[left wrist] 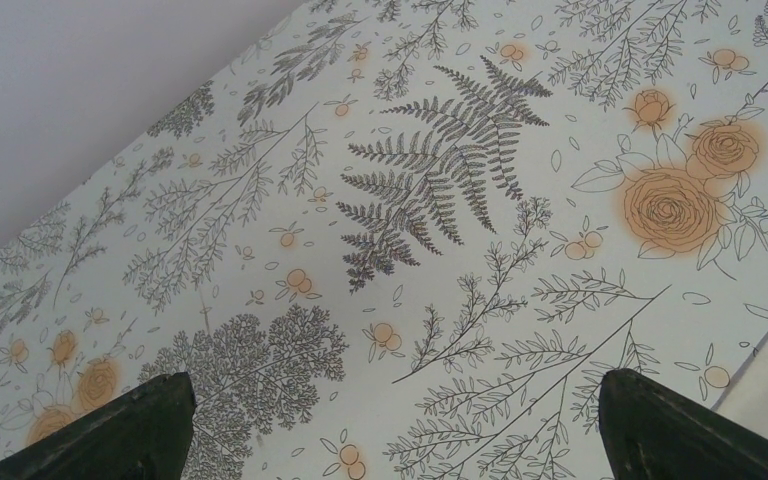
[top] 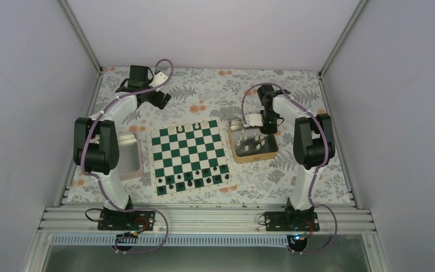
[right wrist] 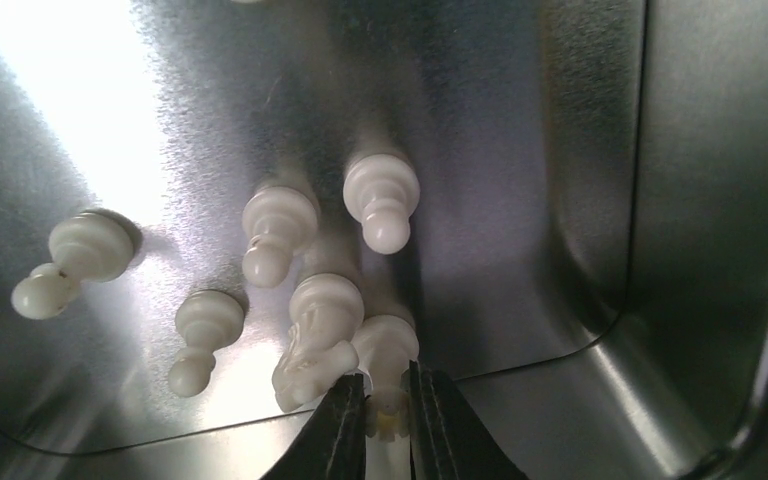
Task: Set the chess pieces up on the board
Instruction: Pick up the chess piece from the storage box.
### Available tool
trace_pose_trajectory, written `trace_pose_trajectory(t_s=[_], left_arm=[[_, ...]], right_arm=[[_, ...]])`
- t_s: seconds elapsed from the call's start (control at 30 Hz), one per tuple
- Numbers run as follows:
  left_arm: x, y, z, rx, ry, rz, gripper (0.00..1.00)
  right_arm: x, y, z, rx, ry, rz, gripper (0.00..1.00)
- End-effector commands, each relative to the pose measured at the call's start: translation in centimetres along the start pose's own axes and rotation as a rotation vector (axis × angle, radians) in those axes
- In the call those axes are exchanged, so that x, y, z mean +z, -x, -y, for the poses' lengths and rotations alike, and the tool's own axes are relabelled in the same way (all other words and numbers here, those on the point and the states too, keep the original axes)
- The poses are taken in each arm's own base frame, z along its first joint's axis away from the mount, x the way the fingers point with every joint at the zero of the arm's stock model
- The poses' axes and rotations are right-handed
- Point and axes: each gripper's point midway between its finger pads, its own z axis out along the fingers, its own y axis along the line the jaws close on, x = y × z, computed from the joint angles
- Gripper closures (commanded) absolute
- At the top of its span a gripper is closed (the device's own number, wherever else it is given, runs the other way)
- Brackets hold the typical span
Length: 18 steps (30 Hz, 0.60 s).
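Cream-white pieces (top: 250, 141) mostly sit in the tin (top: 255, 158) just right of the board (top: 190, 154), so the job looks barely begun on the white side. The dark pieces (top: 192, 180) fill the two rows at the lower edge of the board. On the top row a few white pieces stand.

In the right wrist view, six or so small turned figures with round heads and flared bases are scattered over the tin's shiny metal floor (right wrist: 580, 150). The right claw (right wrist: 388, 388) at the bottom centre has its fingers pinched on one white piece (right wrist: 388, 348), beside a knight-like one. The left claw (top: 158, 100) hangs spread wide and empty over the flowered cloth (left wrist: 440, 150) at the upper left.
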Motion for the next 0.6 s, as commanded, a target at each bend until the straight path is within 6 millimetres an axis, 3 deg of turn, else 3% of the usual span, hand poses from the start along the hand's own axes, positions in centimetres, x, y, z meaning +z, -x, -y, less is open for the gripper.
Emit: trace_pose_trajectory(t_s=[0.0,0.33,0.47,0.57], left_arm=[[-0.1,0.3,0.0,-0.002,0.006,0.013,0.0],[-0.5,0.7,-0.1,0.001,0.012,0.025,0.0],[-0.7,1.0,-0.2,0.004,0.013,0.03,0.0],[-1.0,1.3,-0.3,0.007,0.016,0.038,0.0]], right_arm=[[-0.1,0.0,0.0,0.0,0.005,-0.021,0.91],[-5.0,1.2,2.7,0.003,-0.08,0.034,0.91],[-7.7,3.3,4.6,-0.026,-0.134,0.073,0.91],[-9.1,6.0,5.6,-0.068,-0.152,0.119,0.9]])
